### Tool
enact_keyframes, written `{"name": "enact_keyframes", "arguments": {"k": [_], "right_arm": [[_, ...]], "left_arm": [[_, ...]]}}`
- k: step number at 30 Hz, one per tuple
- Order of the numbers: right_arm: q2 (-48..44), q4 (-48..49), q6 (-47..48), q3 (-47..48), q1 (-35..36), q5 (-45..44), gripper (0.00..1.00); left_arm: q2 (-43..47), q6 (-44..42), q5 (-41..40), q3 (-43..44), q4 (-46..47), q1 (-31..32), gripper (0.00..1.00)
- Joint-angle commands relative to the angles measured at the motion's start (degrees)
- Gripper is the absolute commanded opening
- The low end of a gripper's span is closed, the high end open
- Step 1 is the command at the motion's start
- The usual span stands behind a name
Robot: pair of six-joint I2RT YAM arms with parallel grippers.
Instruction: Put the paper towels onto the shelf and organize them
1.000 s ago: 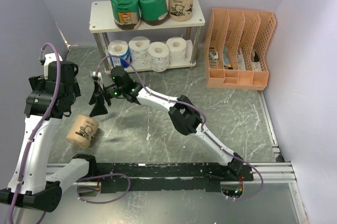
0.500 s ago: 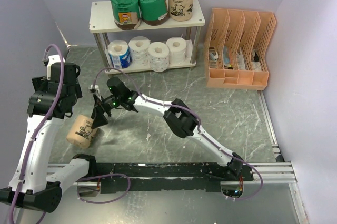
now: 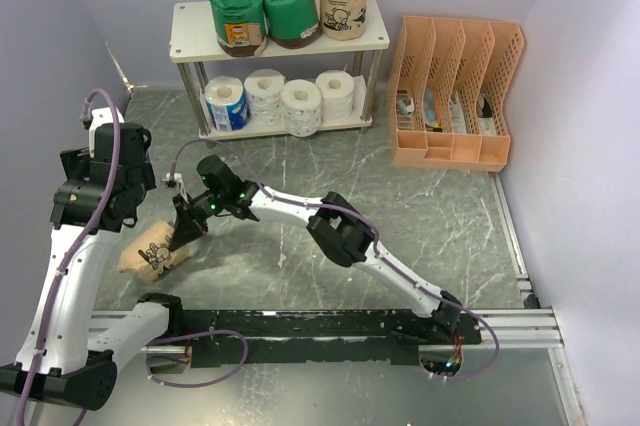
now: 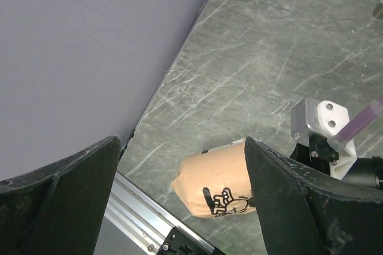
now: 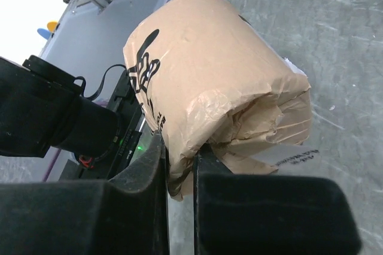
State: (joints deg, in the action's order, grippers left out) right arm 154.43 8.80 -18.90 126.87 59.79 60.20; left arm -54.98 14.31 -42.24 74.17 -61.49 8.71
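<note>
In the overhead view, a tan-wrapped roll [image 3: 150, 254] with black cartoon print sits in the lower left of the frame, tilted on its side over the dark marbled bench [image 3: 420, 196]. Whether it rests on the bench or hangs just above it cannot be told. The right end effector [image 3: 184, 230] is at the roll's right end. In the right wrist view its fingers [image 5: 146, 165] are pressed almost together on a crumpled fold of the tan wrapper, and the roll fills the middle of the frame.

The left end effector [image 4: 179, 147] hangs above the same roll, apart from it. Its two dark fingers are spread wide at the bottom corners of the left wrist view, with the roll showing between them near the bottom centre.

The shelf [image 3: 190, 31] stands at the upper centre of the overhead view, well apart from the held roll. Its top board carries two green-wrapped rolls [image 3: 237, 14] side by side, and a second tan roll [image 3: 343, 4] to their right. The lower board holds a blue-and-white roll [image 3: 227, 104] at the left end, then three bare white rolls [image 3: 301, 106] in a row. An orange file organizer [image 3: 455, 91] stands on the bench just right of the shelf.
</note>
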Motion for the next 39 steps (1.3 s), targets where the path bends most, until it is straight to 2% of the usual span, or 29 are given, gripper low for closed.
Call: {"name": "enact_keyframes", "arguments": {"k": [1,7,11,15,17,22,25,28,32,36,39], "right_arm": [[-2.91,-1.72,2.72,-1.19,0.01,-1.93,0.0],[-10.78,-4.08,6.11,-3.98,-4.0,-2.21,0.0],[-15.26,-6.34,8.4,-6.18,-8.91,-3.11,0.0],[-19.89,-13.82,14.68,-7.81,-14.57,-5.47,0.0],[-22.63,-21.91,22.69,-7.01,-16.49,-8.45,0.0],[-30.4,-46.18,49.18,-3.95,-16.66,-22.5,0.0],[-36.34,-55.06,64.48,-8.6,-16.7,-28.5,0.0],[-44.13,-58.69,75.57,-17.18,-16.72,-35.34,0.0],[-52.53,-65.28,89.64,-27.16,-16.21,-39.36,0.0],[-58.46,-64.73,95.12,-35.44,-14.2,-42.11,0.0],[-59.37,-63.25,96.83,-38.56,-11.91,-45.37,0.0]], "left_arm": [[0.67,-0.63,0.74,0.05,1.57,-0.27,0.96],[0.02,-0.63,-0.49,3.95,0.76,-0.27,0.96],[0.65,-1.12,-0.67,3.5,1.43,-0.27,0.96],[0.55,-0.28,1.26,2.07,1.82,-0.27,0.96],[0.7,0.2,2.14,0.85,2.39,-0.27,0.96],[1.66,0.83,4.69,-4.35,6.1,-0.27,0.96],[1.72,1.47,6.95,-7.59,9.47,-0.27,0.96],[1.84,1.26,10.33,-11.15,14.95,-0.27,0.96],[-0.26,-0.89,18.25,-13.12,20.86,-0.27,0.96],[-6.86,-8.62,39.37,-10.1,19.74,-0.27,0.96],[-9.5,-9.98,51.34,-8.16,20.09,-0.27,0.96]]}}
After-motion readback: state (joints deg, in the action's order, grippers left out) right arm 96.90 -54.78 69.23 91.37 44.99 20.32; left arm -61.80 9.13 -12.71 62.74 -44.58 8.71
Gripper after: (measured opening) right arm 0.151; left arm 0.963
